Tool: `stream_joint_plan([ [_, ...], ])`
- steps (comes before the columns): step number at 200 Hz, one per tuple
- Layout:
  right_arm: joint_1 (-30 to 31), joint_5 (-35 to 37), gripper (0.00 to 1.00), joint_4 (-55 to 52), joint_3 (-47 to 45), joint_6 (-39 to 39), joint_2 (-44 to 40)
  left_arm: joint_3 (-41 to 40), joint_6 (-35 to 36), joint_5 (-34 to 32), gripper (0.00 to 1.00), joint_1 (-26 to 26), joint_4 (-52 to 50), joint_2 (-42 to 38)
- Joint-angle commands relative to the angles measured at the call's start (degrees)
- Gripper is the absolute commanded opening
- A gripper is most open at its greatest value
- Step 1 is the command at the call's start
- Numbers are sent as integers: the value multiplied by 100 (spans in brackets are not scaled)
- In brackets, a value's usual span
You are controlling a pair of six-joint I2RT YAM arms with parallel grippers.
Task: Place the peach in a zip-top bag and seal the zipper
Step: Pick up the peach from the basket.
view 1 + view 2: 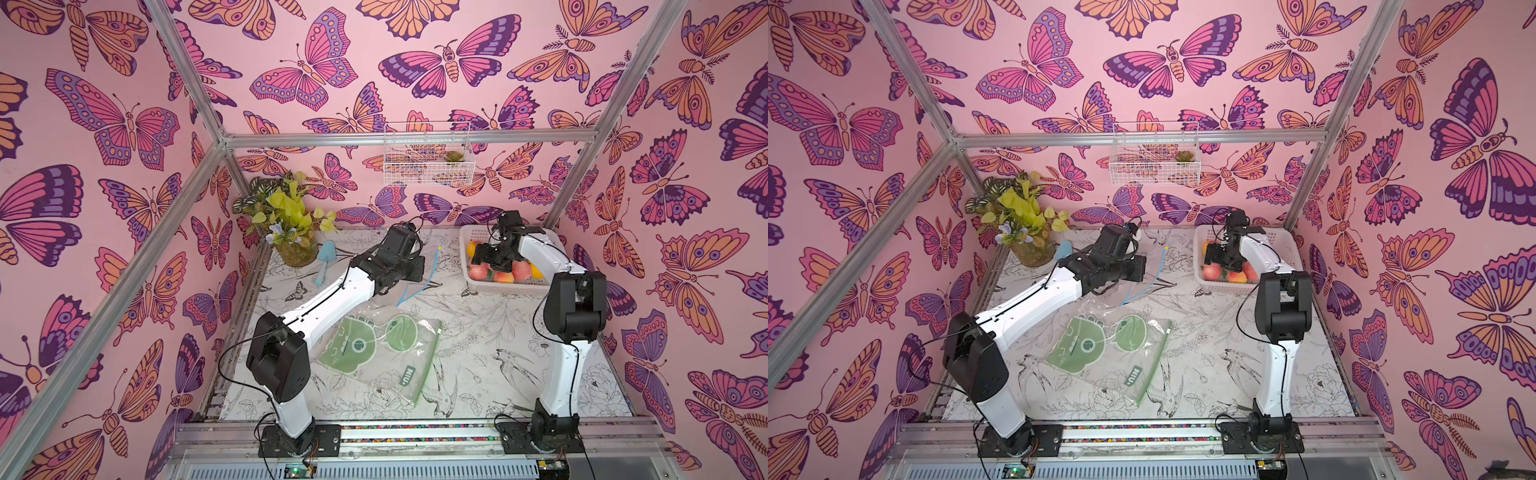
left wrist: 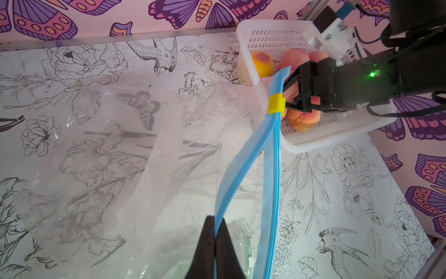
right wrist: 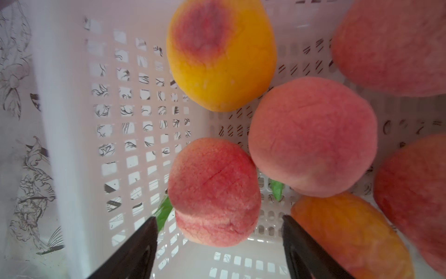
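Six peaches [image 3: 311, 135], one basket [image 1: 505, 287] at 2 o'clock
Left hand [image 2: 214, 239] clamps the blue-zip bag [image 2: 251, 157], green bag [image 1: 374, 357] loose; right hand [image 3: 218, 218] gapes over a peach [image 3: 212, 183]; edge ones cropped.

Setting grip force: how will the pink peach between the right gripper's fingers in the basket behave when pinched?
The pink peach looks rounded, so it may roll between the right gripper's open fingers. Its matte, fuzzy skin probably won't slip. The larger peach seems to touch it; lifting may nudge that.
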Motion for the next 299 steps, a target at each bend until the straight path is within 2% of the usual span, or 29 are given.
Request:
stream_joint_plan([
  [1,-25,-125,82,-180,264,146,210,-64,-59,45,0,29,-108,-4],
  [37,-27,-250,78,-59,386,333,480,-56,-76,80,0,30,-100,-5],
  [80,-24,-334,65,209,186,521,306,-64,-81,94,0,31,-106,-25],
  [156,-194,-624,62,1356,-1395,1062,-1479,56,-454,-74,0,33,-107,-1],
  [206,-167,-1565,61,2195,-2529,1332,-2925,232,-1012,-376,0,34,-102,133],
  [257,319,-2510,61,2733,-3058,1508,-3930,447,-1241,-359,0,34,-15,329],
  [299,1060,-2547,61,3083,-3088,1761,-4079,643,-1341,-374,0,31,-11,504],
])
